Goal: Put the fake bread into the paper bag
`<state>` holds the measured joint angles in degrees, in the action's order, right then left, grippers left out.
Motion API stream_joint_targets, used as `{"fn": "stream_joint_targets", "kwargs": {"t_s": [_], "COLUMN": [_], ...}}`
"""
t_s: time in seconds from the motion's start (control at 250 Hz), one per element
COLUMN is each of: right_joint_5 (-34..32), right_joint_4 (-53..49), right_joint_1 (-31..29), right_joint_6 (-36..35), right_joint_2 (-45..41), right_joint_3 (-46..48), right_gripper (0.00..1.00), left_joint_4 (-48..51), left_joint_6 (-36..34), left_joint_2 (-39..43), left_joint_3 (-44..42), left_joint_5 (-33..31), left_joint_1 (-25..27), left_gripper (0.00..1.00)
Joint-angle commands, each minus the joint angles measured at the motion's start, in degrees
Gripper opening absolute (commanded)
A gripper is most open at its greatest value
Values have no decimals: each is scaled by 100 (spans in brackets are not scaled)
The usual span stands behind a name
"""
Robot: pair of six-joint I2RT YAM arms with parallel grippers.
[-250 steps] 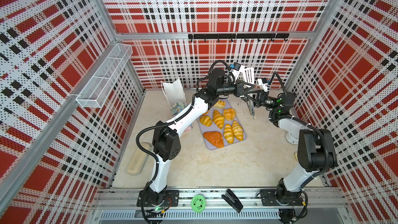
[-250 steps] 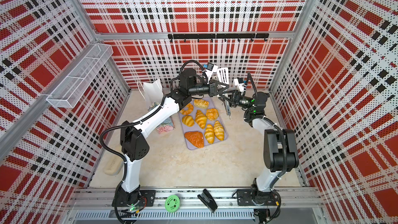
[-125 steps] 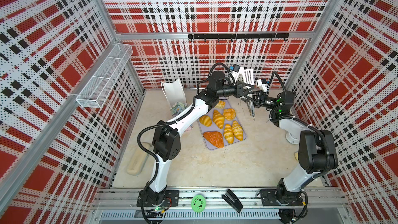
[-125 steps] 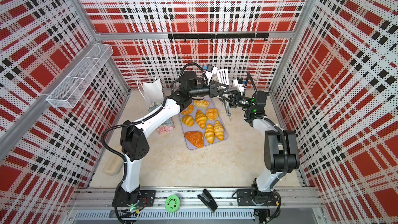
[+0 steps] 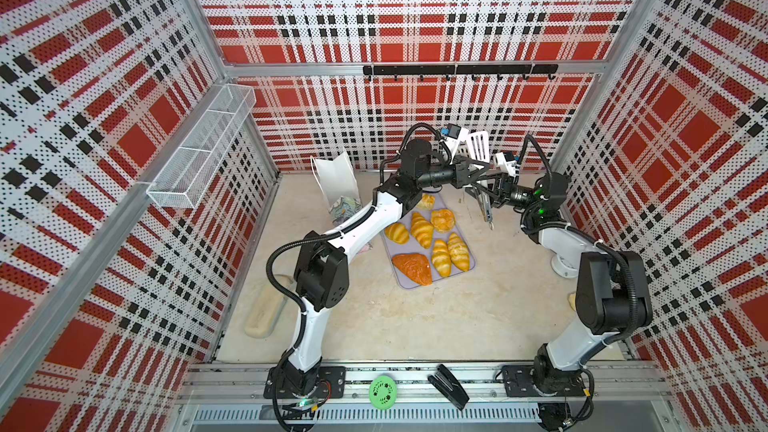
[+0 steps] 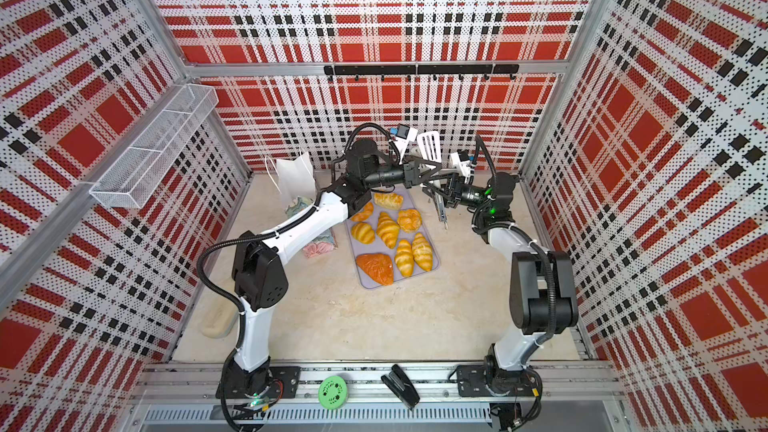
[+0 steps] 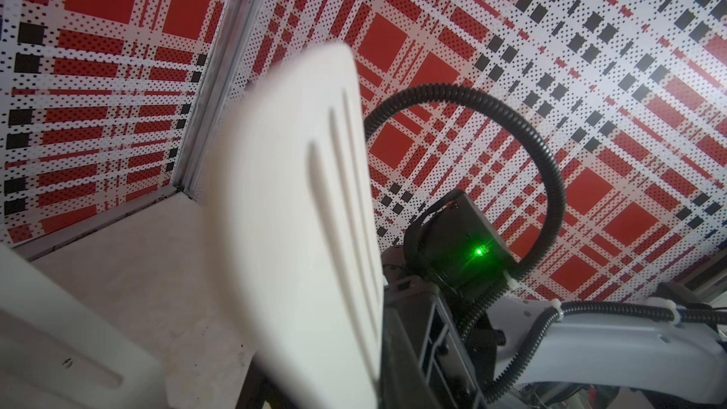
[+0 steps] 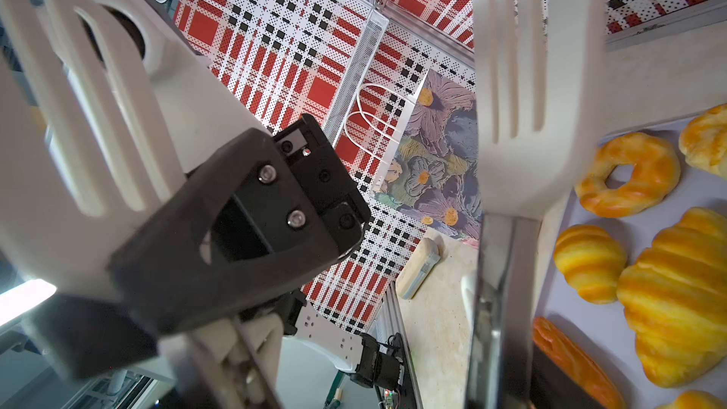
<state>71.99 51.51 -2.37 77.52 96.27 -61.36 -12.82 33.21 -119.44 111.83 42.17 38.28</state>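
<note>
At the back of the table point(image 5: 415, 326), above the far end of the lilac tray point(image 5: 397, 249), the two claws meet. The right claw point(image 5: 492, 193) stands wide and, by the look of it, clasps the metal arms of a pair of serving tongs point(image 5: 478, 146), with their white slotted heads upward. The left claw point(image 5: 478, 169) is closed on one side of the tongs, its tip between the two heads. The fake bread point(image 5: 422, 229) lies on the tray, below the tongs and toward the front, and the tray's long axis runs forward from the claws. The round bun point(image 5: 442, 220) and the braided piece point(image 5: 426, 201) are nearest. The paper bag point(image 5: 336, 176) stands open at the back, left of the tray, beyond the left arm and well apart from the right claw. Judged so, the right arm is nearer the bread and the left arm nearer the bag.
</note>
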Motion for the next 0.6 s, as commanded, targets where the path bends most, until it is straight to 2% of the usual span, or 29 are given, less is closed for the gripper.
{"fn": "stream_joint_targets", "kwargs": {"t_s": [0.0,0.312,0.596], "right_joint_5": [-46,-70,-40], "right_joint_4": [88,188,315], "right_joint_1": [-5,43,87], "right_joint_6": [102,214,370], "right_joint_2": [-175,-203,-203], "right_joint_3": [-162,-161,-108], "right_gripper": [85,84,78], "left_joint_4": [-586,-746,-928], "left_joint_6": [129,220,376], "left_joint_2": [17,-44,-83], "left_joint_3": [120,114,70], "left_joint_5": [316,393,396], "left_joint_1": [171,206,165], "left_gripper": [15,15,18]}}
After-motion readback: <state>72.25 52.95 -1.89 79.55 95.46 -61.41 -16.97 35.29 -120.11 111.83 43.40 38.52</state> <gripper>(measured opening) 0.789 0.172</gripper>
